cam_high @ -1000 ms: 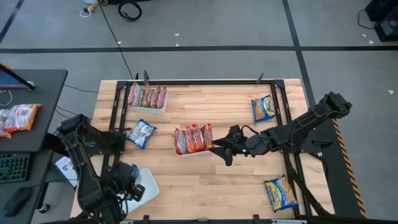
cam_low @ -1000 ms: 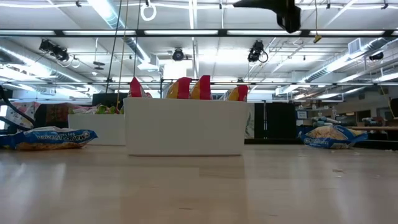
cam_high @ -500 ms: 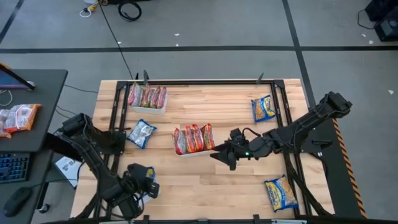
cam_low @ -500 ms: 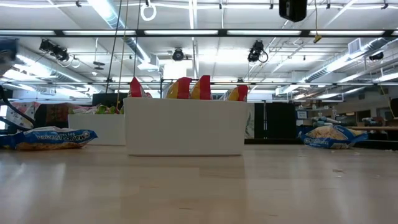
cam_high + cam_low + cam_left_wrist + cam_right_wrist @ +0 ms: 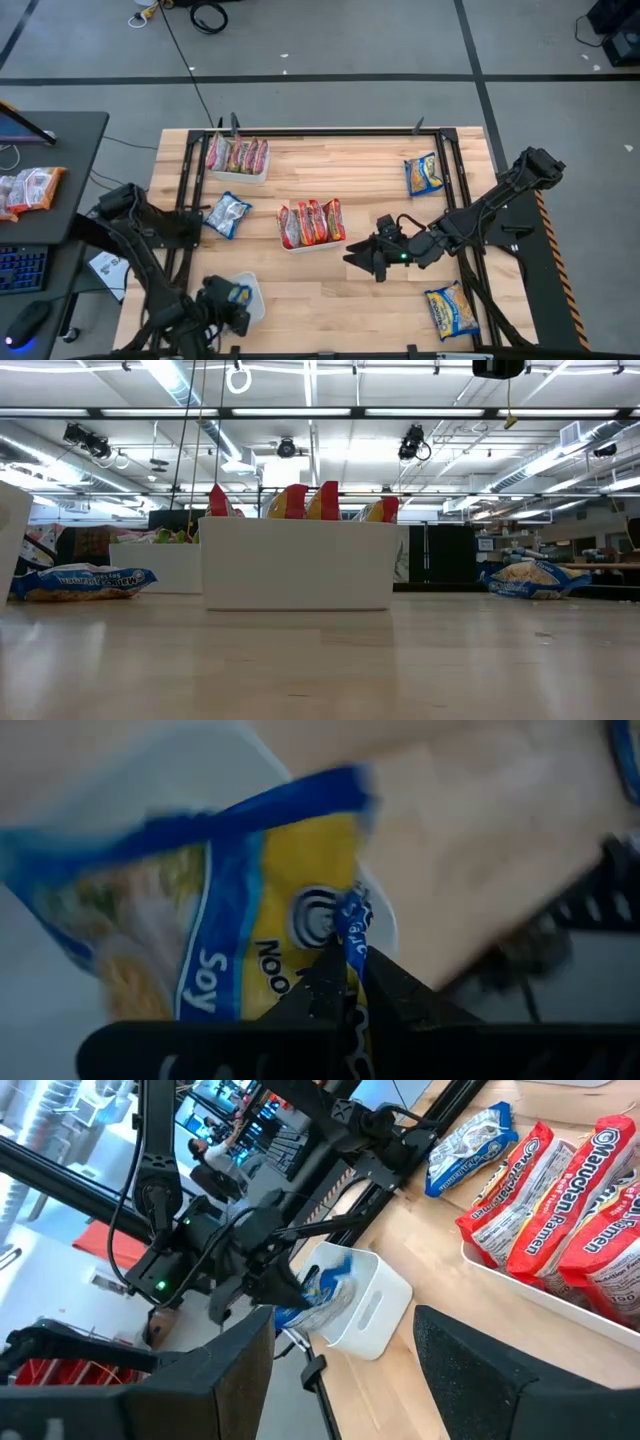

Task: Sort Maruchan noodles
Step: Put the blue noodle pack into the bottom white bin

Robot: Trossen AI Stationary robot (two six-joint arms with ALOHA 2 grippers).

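My left gripper (image 5: 230,298) is at the table's near left corner, shut on a blue-and-yellow Maruchan noodle packet (image 5: 250,920) above a white tray (image 5: 250,295). That tray, packet (image 5: 322,1287) and gripper also show in the right wrist view. My right gripper (image 5: 360,258) hangs open above the table, near side of the middle tray (image 5: 310,240), with nothing between its fingers. That tray holds red noodle packets (image 5: 560,1190) standing on edge. My left gripper pinches the packet's crimped blue edge (image 5: 350,925) between its two fingertips. The fingers slant downward from the table's left. The packet hangs below them, its lower part down inside the white tray (image 5: 365,1305).
A far-left tray (image 5: 238,172) holds more packets. Loose packets lie on the wood: a blue-and-white one (image 5: 227,213) at the left, blue-and-yellow ones at the far right (image 5: 424,173) and near right (image 5: 452,308). A black frame rail (image 5: 450,190) borders the table.
My left gripper has sunk and swung toward the near edge, carrying the blue-and-yellow packet down over the white tray while its wrist tipped downward. My right gripper, still open, has drifted a little toward the near edge, away from the middle tray.
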